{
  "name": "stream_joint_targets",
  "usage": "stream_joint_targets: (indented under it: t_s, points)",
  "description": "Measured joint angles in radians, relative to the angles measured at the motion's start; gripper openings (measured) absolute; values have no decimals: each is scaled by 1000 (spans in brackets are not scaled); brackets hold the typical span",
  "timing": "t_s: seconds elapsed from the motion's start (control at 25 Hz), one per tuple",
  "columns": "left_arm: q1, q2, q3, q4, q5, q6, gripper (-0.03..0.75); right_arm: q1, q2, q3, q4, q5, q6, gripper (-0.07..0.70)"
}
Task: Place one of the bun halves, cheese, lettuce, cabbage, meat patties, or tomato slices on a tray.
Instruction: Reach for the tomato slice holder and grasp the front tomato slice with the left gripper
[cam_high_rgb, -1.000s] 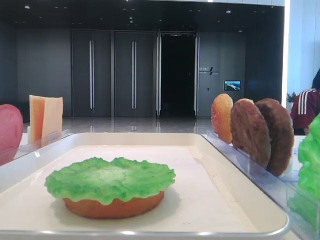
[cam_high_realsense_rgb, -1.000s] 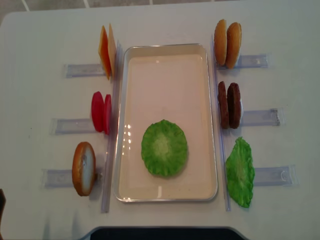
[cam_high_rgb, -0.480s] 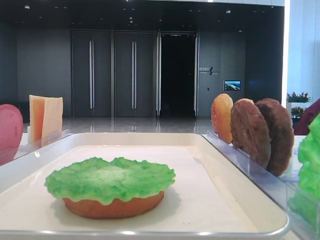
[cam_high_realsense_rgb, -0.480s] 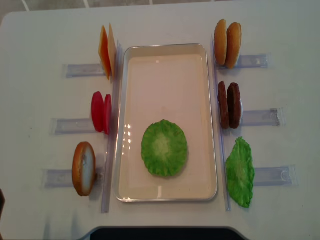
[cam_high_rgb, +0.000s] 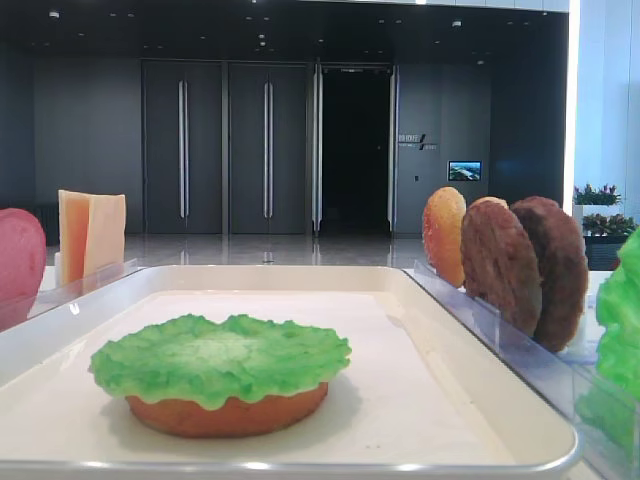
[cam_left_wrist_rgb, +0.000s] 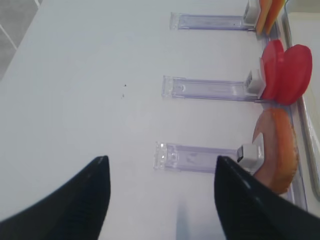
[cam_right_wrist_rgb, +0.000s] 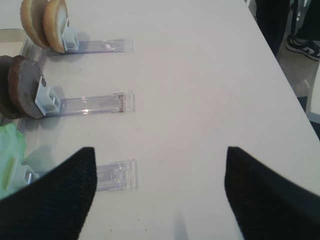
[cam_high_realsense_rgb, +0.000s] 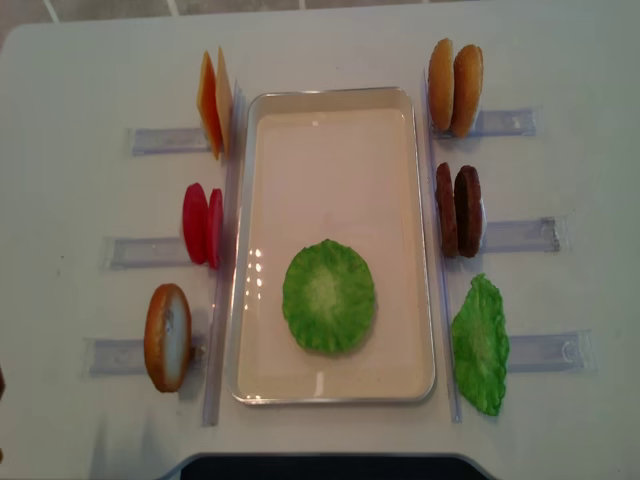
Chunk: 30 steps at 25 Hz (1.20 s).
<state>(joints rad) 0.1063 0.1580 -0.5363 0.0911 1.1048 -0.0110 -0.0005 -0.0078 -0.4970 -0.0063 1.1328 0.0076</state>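
Note:
The white tray (cam_high_realsense_rgb: 330, 100) holds a flat bun half (cam_high_rgb: 228, 412) with the round ruffled lettuce (cam_high_realsense_rgb: 328, 295) lying on top. Left of the tray stand the cheese (cam_high_realsense_rgb: 213, 103), the tomato slices (cam_high_realsense_rgb: 203, 224) and a bun half (cam_high_realsense_rgb: 167, 337). On the right stand two bun halves (cam_high_realsense_rgb: 455, 87), the meat patties (cam_high_realsense_rgb: 458, 210) and a longer green leaf, the cabbage (cam_high_realsense_rgb: 480, 345). My left gripper (cam_left_wrist_rgb: 161, 159) is open over bare table left of that bun half (cam_left_wrist_rgb: 274, 150). My right gripper (cam_right_wrist_rgb: 160, 149) is open over the table right of the patties (cam_right_wrist_rgb: 20, 87). Neither holds anything.
Clear plastic holders (cam_high_realsense_rgb: 525, 234) lie on both sides of the tray, each carrying its pieces upright at the tray end. One holder (cam_left_wrist_rgb: 195, 157) lies just ahead of my left gripper, another (cam_right_wrist_rgb: 116, 175) by my right gripper's left finger. The table edge (cam_right_wrist_rgb: 280, 75) runs at the right.
The person at the far right of the low view has gone out of sight. The tray and all the food pieces are where they were.

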Motion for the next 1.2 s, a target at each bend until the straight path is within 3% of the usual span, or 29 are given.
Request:
stream_joint_targets:
  t_s: [0.6,0.88,1.2]
  points:
    - [0,545,-157,10,0,-30,492,0,0,0,0,0,0,535]
    - [0,826,-287,10,1,-56,492,0,0,0,0,0,0,535]
    - [0,1080,-481,-8,43,-77,492,0,0,0,0,0,0,535]
